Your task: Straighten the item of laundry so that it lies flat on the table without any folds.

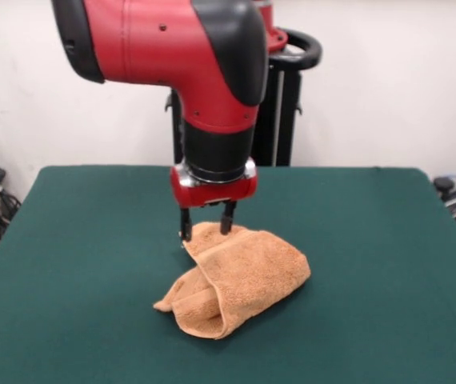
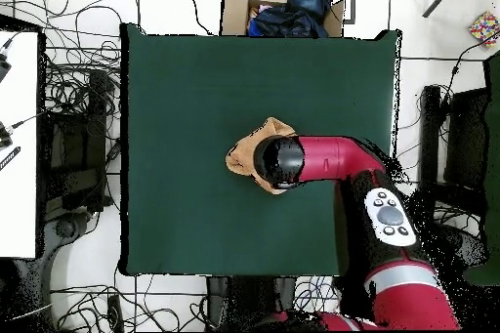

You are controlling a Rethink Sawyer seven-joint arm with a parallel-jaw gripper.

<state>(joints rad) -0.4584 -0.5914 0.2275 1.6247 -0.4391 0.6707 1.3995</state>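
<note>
From the front, my pincer [image 1: 206, 222] hangs straight down over the far edge of the towel [image 1: 236, 278], its two fingers spread apart above the cloth, touching nothing. The towel lies bunched and folded over itself near the middle of the green bench [image 1: 372, 240].

From overhead, my arm [image 2: 332, 161] covers most of the towel [image 2: 244, 153]; only its left part shows on the bench [image 2: 195, 85].
</note>
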